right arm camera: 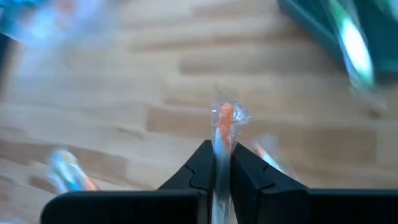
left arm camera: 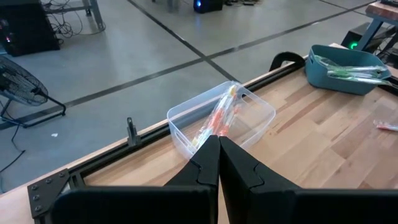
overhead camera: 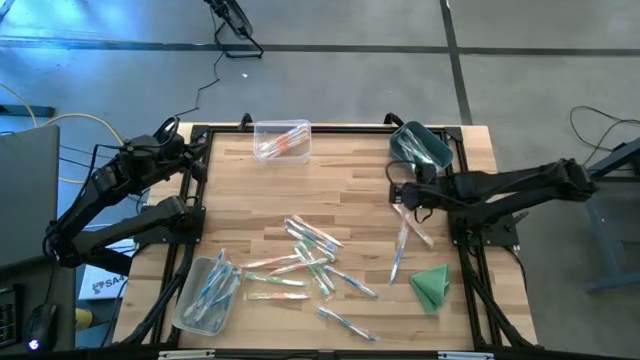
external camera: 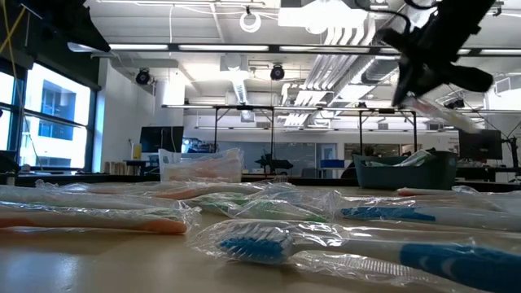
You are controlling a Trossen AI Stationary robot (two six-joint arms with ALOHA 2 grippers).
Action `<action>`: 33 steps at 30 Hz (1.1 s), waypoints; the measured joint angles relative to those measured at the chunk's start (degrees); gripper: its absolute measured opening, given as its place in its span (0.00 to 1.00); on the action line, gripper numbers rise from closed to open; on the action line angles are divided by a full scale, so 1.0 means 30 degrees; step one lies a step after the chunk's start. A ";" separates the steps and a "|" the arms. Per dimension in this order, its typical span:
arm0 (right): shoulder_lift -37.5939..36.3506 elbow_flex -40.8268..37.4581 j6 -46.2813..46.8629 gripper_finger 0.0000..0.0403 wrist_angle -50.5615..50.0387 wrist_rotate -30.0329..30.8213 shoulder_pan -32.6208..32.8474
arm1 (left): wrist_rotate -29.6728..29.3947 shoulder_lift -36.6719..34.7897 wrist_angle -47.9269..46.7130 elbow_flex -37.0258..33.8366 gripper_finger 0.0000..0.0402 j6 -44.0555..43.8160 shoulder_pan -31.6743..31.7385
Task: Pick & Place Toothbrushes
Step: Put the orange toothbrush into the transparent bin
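Gripping a wrapped orange toothbrush (right arm camera: 224, 127), right gripper (right arm camera: 222, 163), handle hidden, surroundings blurred.

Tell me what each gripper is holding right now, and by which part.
The right gripper pinches a wrapped orange toothbrush partway along its length; which part cannot be told, but the wrapper's end sticks out past the fingertips. The left gripper is shut and holds nothing.

Pale striped wood table (overhead camera: 350, 180); teal bin (overhead camera: 420, 145) at one o'clock; clear bin (overhead camera: 282, 140) holding orange toothbrushes (left arm camera: 219, 118); green cloth (overhead camera: 432, 287) at four o'clock; black right gripper (right arm camera: 221, 163) clasping an orange-tipped brush (right arm camera: 224, 127).
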 joint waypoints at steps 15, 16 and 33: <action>-0.1357 0.1208 -1.1834 0.05 1.1225 0.4814 -0.1126 | -0.0117 -0.0007 0.0961 0.0000 0.00 0.0029 0.0000; -0.1357 0.1208 -1.2864 0.05 1.2302 0.4647 -0.1373 | -0.0120 -0.0004 0.1061 0.0000 0.00 0.0000 0.0000; -0.1146 0.1204 -1.7987 0.06 1.7111 -0.1614 -0.6708 | 0.6864 0.0623 1.1557 -0.6709 0.00 -0.2114 0.0000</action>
